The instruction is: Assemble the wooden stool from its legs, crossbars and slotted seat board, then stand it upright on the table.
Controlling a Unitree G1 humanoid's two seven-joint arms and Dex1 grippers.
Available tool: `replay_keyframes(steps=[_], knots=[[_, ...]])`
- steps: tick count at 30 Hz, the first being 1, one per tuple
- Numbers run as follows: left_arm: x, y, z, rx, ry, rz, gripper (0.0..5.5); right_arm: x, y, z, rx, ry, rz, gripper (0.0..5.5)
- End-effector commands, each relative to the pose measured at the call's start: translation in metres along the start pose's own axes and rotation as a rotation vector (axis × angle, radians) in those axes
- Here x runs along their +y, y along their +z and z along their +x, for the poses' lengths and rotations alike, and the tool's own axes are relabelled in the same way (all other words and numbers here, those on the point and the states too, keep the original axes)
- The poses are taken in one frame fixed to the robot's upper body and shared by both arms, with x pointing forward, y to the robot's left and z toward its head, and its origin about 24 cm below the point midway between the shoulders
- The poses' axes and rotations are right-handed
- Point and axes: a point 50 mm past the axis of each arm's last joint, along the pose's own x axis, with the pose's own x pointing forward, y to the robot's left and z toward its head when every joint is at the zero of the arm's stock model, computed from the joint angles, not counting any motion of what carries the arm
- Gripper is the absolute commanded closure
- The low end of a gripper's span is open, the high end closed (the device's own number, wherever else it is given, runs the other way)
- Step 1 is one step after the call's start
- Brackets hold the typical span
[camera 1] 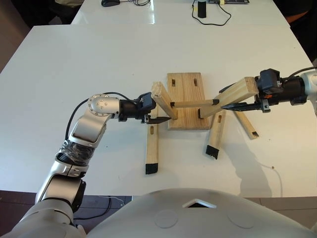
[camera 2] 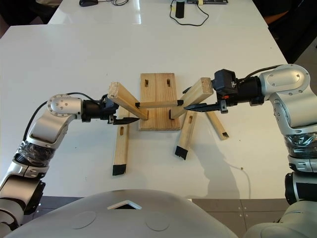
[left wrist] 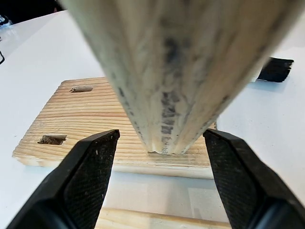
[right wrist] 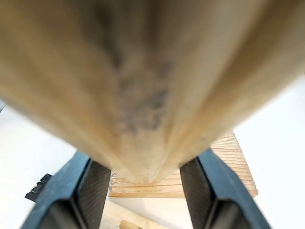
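The slotted seat board (camera 1: 188, 82) lies flat at the table's middle. Above it, two wooden legs joined by a crossbar (camera 1: 192, 104) form an H-frame standing in the board's near slots. My left gripper (camera 1: 161, 120) is part open around the left leg (camera 1: 162, 98), which tilts up and leftward; its black fingers (left wrist: 90, 176) flank the wood. From the right, my right gripper (camera 1: 230, 106) is shut on the right leg (camera 1: 237, 94), fingers (right wrist: 86, 186) pressed to both sides. The board's open slots (left wrist: 51, 139) lie beyond the leg ends.
Three loose wooden pieces lie on the table: one (camera 1: 152, 148) in front of the board at left, one (camera 1: 216, 135) at front right, one (camera 1: 246, 124) farther right. A thin white cable (camera 1: 277, 171) rests near the front right. A second table (camera 1: 173, 12) behind holds cables.
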Motion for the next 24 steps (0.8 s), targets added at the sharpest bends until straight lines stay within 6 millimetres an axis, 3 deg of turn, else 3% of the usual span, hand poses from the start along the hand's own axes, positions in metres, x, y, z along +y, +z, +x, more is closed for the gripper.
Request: replay_keyframes(steps=[1,4,8,14,19,24], knots=[[0.042,0.036,0.002,-0.214,0.290,-0.081,2.24,0.011,-0.030,0.010,0.121,0.030,0.098,3.50],[0.069,0.058,-0.003,-0.328,0.478,-0.086,2.24,0.011,-0.031,0.011,0.116,0.017,0.100,3.50],[0.073,0.053,-0.002,-0.281,0.530,-0.021,2.24,0.010,-0.031,0.013,0.106,-0.008,0.098,3.50],[0.055,0.038,0.001,-0.206,0.399,0.019,2.24,0.011,-0.030,0.011,0.098,0.003,0.114,3.50],[0.026,0.022,-0.010,-0.131,0.218,-0.018,2.24,0.020,-0.026,0.011,0.082,0.067,0.152,3.50],[0.031,0.031,-0.016,-0.223,0.276,-0.129,2.24,0.024,-0.026,0.009,0.084,0.066,0.163,3.50]])
